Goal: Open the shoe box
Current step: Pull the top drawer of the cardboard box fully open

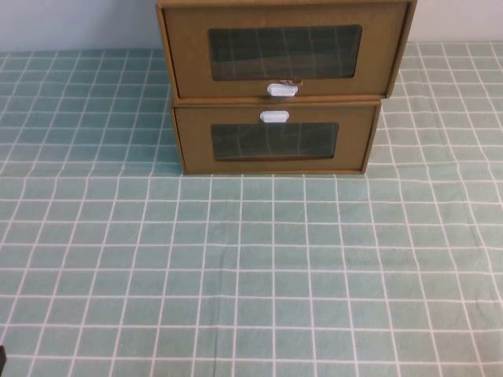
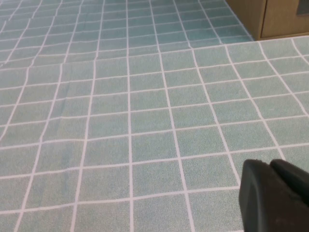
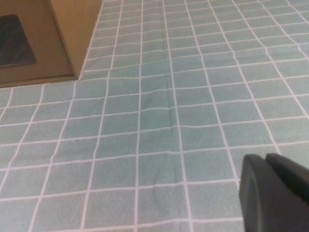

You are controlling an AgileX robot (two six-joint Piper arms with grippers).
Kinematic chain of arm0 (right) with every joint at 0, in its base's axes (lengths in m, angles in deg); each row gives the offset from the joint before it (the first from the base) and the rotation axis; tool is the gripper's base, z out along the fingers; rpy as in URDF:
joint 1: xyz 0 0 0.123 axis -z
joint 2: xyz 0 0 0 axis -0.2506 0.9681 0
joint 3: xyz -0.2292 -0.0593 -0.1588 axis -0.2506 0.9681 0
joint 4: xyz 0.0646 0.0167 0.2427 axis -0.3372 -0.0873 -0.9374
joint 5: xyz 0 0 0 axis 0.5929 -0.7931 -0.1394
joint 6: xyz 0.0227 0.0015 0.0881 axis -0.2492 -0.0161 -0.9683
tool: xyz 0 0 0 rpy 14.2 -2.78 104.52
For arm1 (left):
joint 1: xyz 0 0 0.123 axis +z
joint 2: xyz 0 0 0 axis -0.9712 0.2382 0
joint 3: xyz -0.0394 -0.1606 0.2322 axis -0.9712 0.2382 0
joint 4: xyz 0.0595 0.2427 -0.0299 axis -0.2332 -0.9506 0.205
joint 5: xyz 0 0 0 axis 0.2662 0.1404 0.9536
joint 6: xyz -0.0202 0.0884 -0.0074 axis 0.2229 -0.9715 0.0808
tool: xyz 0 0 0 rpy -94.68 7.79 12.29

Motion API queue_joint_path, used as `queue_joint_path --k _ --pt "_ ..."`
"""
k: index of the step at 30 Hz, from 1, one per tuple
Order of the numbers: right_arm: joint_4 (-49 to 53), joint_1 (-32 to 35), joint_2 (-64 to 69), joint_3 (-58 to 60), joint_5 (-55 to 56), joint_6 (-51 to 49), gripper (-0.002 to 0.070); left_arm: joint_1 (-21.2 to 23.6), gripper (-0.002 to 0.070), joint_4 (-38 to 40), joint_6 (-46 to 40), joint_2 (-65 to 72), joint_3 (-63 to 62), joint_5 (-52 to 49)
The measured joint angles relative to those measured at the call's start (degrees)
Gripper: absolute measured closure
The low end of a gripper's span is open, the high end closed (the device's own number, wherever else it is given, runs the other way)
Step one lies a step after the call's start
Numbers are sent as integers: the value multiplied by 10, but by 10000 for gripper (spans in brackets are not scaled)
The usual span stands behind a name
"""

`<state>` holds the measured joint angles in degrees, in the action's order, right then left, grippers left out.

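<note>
both empty | fingers (image 2: 253,193) closed | left gripper (image 2: 270,168), right gripper (image 3: 265,160) over tablecloth (image 2: 145,121)

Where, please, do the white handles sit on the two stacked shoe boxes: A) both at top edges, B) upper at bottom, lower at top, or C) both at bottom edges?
B: upper handle sits low, lower handle sits high; left gripper and right gripper hover shut over the cloth.

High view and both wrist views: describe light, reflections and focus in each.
High view: even light, no hard shadows; the upper window reflects a grid. Left wrist view: left tool, low over the cloth, looks soft-edged. Right wrist view: right tool, shut, low over the cloth; creases show sharply.
</note>
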<state>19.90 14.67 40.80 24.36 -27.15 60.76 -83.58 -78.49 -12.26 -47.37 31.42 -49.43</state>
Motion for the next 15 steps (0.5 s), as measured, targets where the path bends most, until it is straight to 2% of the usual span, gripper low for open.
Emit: queue_joint_path --k 15 --pt "0 0 0 0 0 0 690 0 680 0 0 0 0 3"
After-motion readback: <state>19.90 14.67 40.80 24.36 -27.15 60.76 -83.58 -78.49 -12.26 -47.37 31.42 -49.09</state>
